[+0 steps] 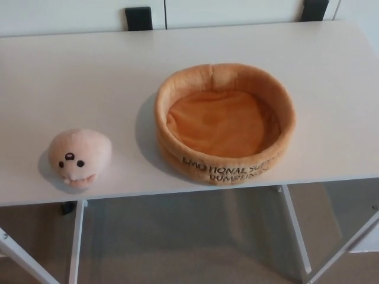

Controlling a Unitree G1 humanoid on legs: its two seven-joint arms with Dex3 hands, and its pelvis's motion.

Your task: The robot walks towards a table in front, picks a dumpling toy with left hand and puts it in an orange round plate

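A pale pink dumpling toy (pixel 79 157) with a small face lies on the white table (pixel 89 83), close to its front edge at the left. To its right stands the orange round plush plate (pixel 225 123), with high soft walls and black lettering on its front. Nothing lies inside the plate. Neither of my hands shows in the head view.
The table's front edge (pixel 189 192) runs across the lower part of the picture, with white legs (pixel 76 242) and the floor below it. Two black blocks (pixel 138 18) stand behind the far edge against a white wall.
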